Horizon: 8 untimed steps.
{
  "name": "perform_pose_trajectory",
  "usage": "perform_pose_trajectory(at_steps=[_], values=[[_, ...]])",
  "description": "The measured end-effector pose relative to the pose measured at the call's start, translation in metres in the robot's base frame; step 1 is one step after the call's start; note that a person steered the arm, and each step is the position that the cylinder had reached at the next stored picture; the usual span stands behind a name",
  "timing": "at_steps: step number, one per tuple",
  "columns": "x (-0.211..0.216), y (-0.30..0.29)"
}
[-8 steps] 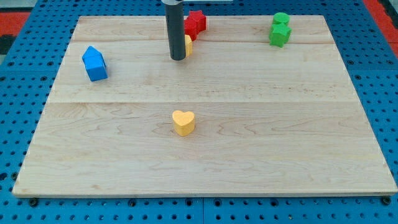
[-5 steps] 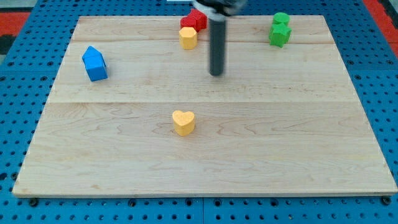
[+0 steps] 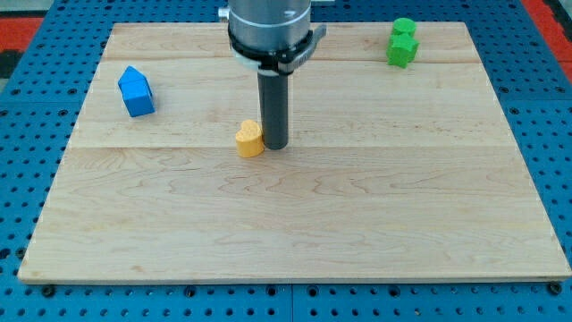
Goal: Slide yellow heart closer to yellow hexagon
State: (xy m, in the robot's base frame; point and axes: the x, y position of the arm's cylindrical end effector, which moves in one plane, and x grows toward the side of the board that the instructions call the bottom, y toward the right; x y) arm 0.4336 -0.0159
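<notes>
A pale wooden worktop (image 3: 375, 224) lies on a blue pegboard (image 3: 27, 134). My tip (image 3: 274, 144) presses against the yellow heart (image 3: 249, 139), on the heart's right side in the view, near the worktop's middle. The end effector is a plain rod with nothing to open or close. The yellow hexagon is hidden. A blue block (image 3: 136, 91) sits at the view's left, green blocks (image 3: 401, 43) at top right.

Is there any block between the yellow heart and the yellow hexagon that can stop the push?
No block shows in the way. My tip stands right beside the yellow heart, on its right in the view. The yellow hexagon is not visible now; the arm covers that part of the board.
</notes>
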Motion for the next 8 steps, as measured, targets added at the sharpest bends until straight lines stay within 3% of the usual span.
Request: perform_pose_trajectory(at_steps=[1, 2, 4, 5, 7, 8], values=[[0.036, -0.003], [0.029, -0.037], [-0.082, -0.037], [-0.108, -0.037], [-0.103, -0.028], [-0.093, 0.023]])
